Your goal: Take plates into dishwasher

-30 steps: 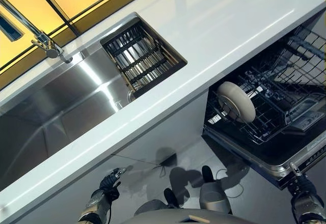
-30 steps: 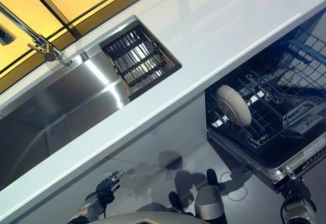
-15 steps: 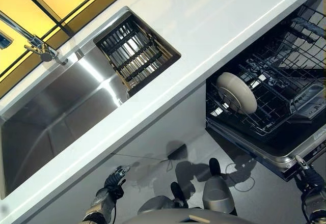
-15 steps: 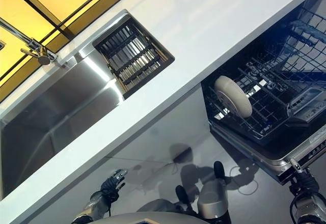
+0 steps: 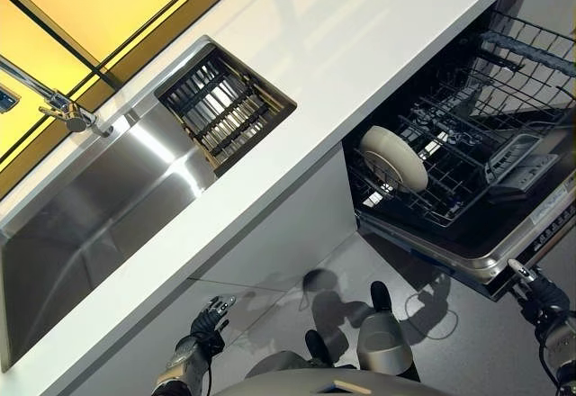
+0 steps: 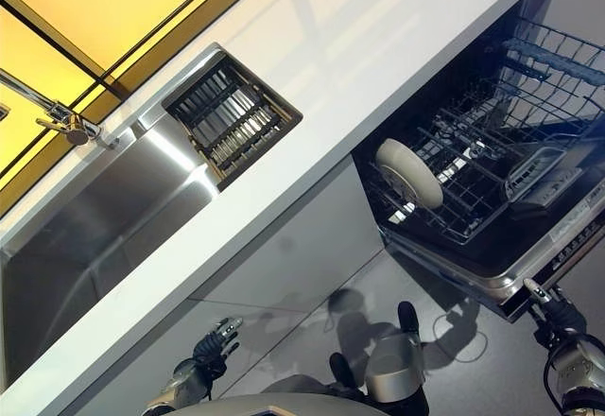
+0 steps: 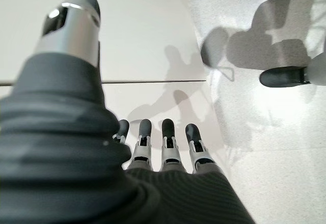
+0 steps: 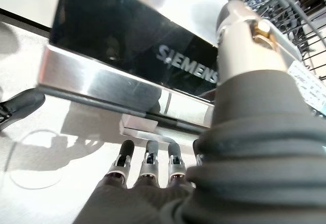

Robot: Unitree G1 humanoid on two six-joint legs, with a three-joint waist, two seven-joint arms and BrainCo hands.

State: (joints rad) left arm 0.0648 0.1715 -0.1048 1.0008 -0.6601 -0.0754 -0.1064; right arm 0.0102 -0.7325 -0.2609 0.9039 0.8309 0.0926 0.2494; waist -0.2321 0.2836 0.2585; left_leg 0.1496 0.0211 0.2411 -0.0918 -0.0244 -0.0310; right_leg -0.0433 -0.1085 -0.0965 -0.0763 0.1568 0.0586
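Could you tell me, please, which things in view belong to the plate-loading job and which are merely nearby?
Part of the job: plate standing in the dishwasher rack; open dishwasher door; right hand, open, by the door's edge.

Merely nearby: sink, drainer basket, tap, countertop, left hand, open and idle.

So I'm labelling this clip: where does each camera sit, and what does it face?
Left eye view: head camera, looking down on sink, counter and open dishwasher holding one plate; both hands low.
Right eye view: same scene, slightly offset.
Left wrist view: on the left arm, over the left hand, fingers straight, facing floor.
Right wrist view: on the right arm, over the right hand, facing the dishwasher door edge.
Eye views and right wrist share the dishwasher.
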